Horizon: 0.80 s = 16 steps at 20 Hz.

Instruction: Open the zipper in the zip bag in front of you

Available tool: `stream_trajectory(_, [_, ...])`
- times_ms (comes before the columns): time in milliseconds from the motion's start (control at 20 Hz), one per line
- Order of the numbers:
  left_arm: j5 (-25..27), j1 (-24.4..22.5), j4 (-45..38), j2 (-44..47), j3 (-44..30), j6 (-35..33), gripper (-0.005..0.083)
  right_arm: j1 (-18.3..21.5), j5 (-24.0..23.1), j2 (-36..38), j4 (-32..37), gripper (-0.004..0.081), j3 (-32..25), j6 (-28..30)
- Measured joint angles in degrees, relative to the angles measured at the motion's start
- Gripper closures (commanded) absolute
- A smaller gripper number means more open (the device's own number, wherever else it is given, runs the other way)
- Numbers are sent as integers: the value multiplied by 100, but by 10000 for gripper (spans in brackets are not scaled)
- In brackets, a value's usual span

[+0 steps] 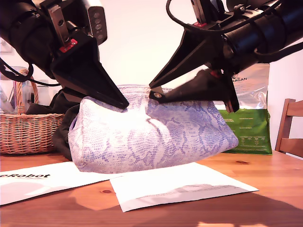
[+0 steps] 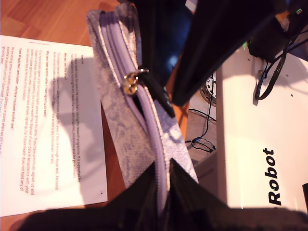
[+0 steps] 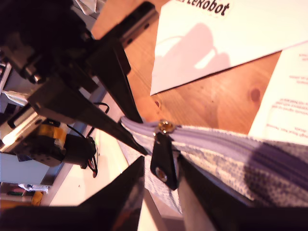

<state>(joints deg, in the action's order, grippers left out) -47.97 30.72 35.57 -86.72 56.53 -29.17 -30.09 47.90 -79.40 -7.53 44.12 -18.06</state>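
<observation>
Between the closing fingers of my second gripper [image 3: 161, 162]: the black tab pull [image 3: 162, 166] (silver eyelet showing). Just beyond, my first gripper [image 2: 163, 167] clamped on the zip bag [image 1: 151, 137] rim. Past both, zipper [image 2: 114, 48] seemingly closed; most pulling probably left.

wooden table [image 1: 265, 189]: warm brown, knots visible, fills the lower part of the exterior view. white printed sheet [image 1: 180, 187]: lies flat at lower centre of the exterior view. white sheet with black lettering [image 1: 33, 182]: flat at the lower left, its corner just beside the printed sheet. wicker basket [image 1: 26, 132]: at the left edge, mid height, handle upright. green and silver foil bag [image 1: 251, 123]: upright at the right, mid frame. wooden chair [image 1: 289, 127]: far right edge. dark cloth [image 1: 61, 135]: bunched beside the basket.
</observation>
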Motion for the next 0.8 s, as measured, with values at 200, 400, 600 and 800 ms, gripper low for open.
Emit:
stream_trajectory(200, [153,0,-26,0,15,-13,794,0,-46,0,50,781,0,-11])
stream_trajectory(400, [264,4,-66,0,15,-17,794,0,-59,0,74,783,0,-9])
stream_trajectory(600, [933,28,-179,0,17,-55,794,0,-101,0,55,783,0,-9])
stream_trajectory(800, [1816,101,-437,0,59,-162,794,0,-173,0,-24,783,0,-9])
